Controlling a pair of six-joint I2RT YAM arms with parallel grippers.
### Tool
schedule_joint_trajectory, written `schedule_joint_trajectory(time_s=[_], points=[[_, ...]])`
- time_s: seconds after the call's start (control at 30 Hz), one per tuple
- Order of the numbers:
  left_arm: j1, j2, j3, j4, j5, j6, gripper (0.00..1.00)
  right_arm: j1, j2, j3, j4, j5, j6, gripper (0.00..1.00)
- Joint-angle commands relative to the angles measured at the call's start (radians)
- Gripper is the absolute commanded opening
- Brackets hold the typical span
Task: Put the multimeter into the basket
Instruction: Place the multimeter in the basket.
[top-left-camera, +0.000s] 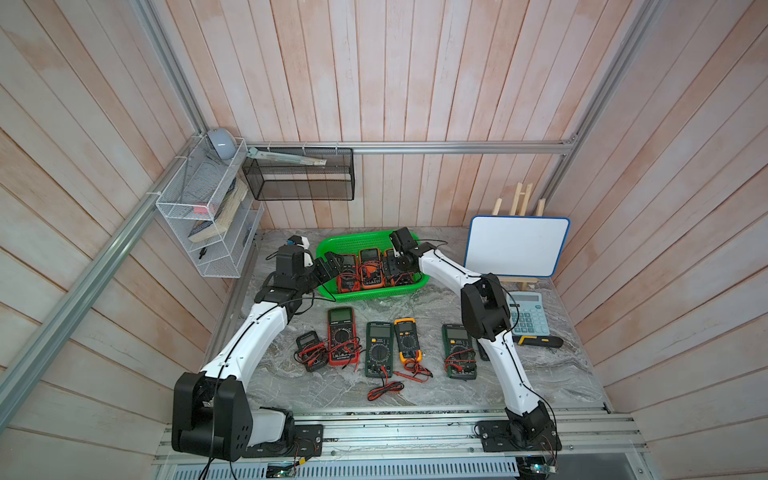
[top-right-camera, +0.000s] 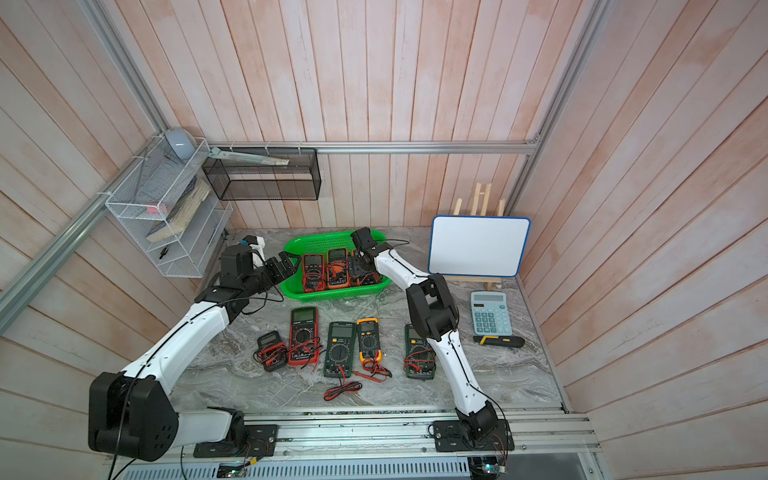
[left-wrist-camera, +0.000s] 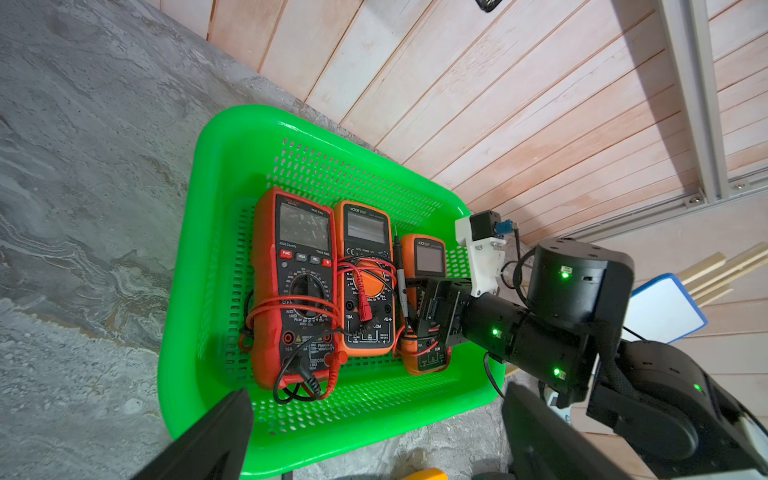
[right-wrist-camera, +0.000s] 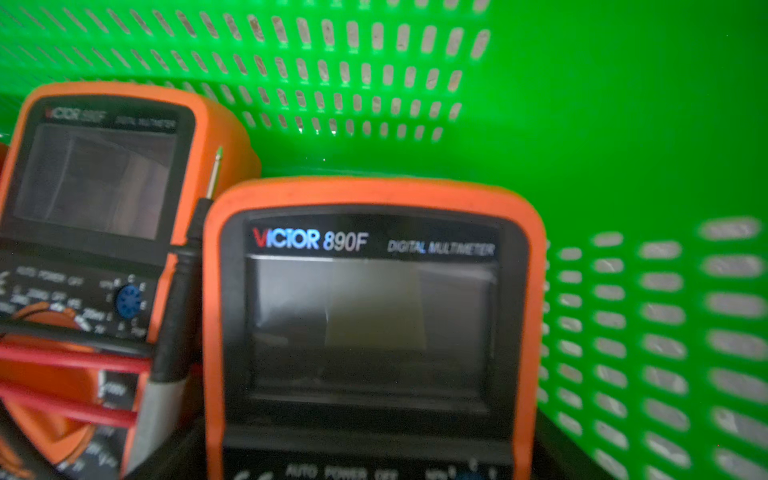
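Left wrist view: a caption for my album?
Three multimeters lie side by side in the green basket, right arm over one.

Near the middle of both top views, your right tool (top-left-camera: 397, 269) covered most of the orange multimeter (left-wrist-camera: 430, 258) in the basket (top-left-camera: 332, 244); you could not tell whether its jaws gripped it. The right wrist view cut off that meter's dial and blurred the neighbouring meter (right-wrist-camera: 95, 178). Your left tool (top-left-camera: 331, 262) showed its fingers (left-wrist-camera: 216, 434) blurred and cut off by the left wrist view's edge.
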Motion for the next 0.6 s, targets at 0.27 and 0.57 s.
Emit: schedule_joint_trajectory(time_s=[0.27, 0.57], points=[[0.002, -0.004, 0.006, -0.061, 0.054, 0.053, 1.0, -0.019, -0.016, 0.126, -0.079, 0.07, 0.053, 0.98], [-0.035, -0.067, -0.048, -0.143, 0.023, 0.092, 1.0, -0.012, -0.19, 0.002, -0.013, -0.016, 0.057, 0.98]])
